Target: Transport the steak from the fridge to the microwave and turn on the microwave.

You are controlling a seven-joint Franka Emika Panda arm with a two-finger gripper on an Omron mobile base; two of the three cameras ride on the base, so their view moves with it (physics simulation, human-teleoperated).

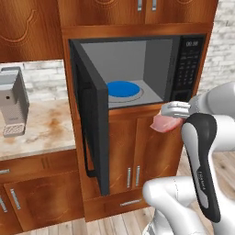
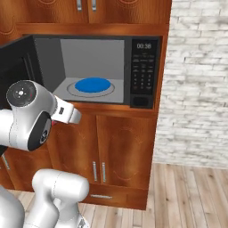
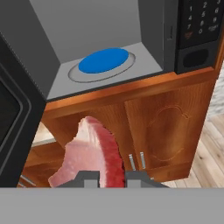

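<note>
The steak (image 3: 89, 153), a pinkish-red slab with paler edges, stands on edge between my fingertips (image 3: 86, 177), and my gripper (image 3: 109, 179) is shut on it. In the left base view the gripper (image 1: 169, 115) holds the steak (image 1: 161, 124) just below and in front of the right part of the microwave (image 1: 186, 59) opening. The microwave door (image 1: 94, 124) is swung wide open to the left. A round blue plate (image 3: 104, 60) lies on the turntable in the grey cavity. The fridge is out of view.
The keypad and display (image 2: 144, 64) are on the microwave's right side. Wooden cabinet doors (image 2: 124, 147) are below it. A grey coffee machine (image 1: 13, 101) stands on the counter (image 1: 46, 128) to the left. A brick wall (image 2: 196, 89) stands on the right.
</note>
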